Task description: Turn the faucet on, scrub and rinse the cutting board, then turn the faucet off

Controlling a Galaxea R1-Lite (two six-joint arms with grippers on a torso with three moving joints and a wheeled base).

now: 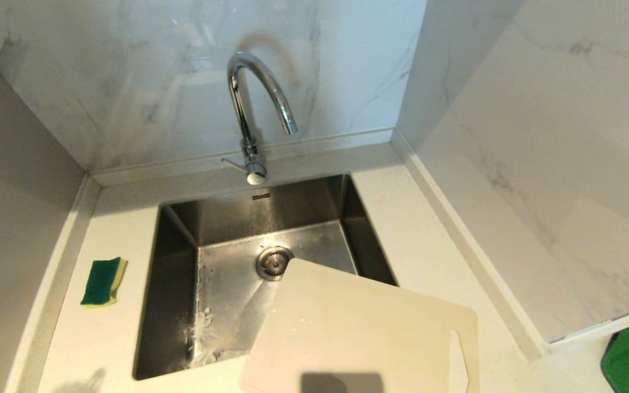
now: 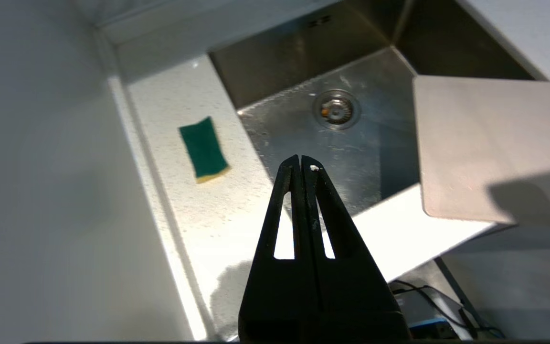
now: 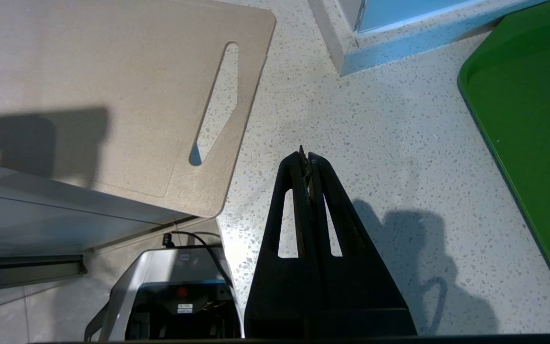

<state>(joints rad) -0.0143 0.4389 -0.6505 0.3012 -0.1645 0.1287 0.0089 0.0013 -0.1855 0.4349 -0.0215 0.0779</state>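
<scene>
Right now both claws hang well above the front of the counter, each with its fingers pressed flat together and nothing between them. In the left wrist view the left gripper (image 2: 302, 161) points over the front edge of the counter (image 2: 198, 215), with the sink floor just past its tips. A small white speck sits on one fingertip (image 2: 314, 168). Off to one side of that claw, on the bare counter strip beside the basin, lies a green sponge (image 2: 204, 148) with a yellow underside, well apart from the fingers. To the other side, the cutting board (image 2: 490, 143) rests flat, one corner jutting over the basin and its front edge overhanging the counter. Beyond the left claw's tips is the round drain (image 2: 336, 109) in the sink floor.

The right gripper (image 3: 306, 155) hangs over speckled counter, just beside the board's end with the slot handle (image 3: 217, 105). Farther out on its other side sits a green tray (image 3: 533, 110).

Farthest from both claws, behind the sink against the marble wall, stands the faucet (image 1: 249, 109), its arched spout over the basin and its side lever (image 1: 238, 166) ending in a rounded knob. No water runs from it.
</scene>
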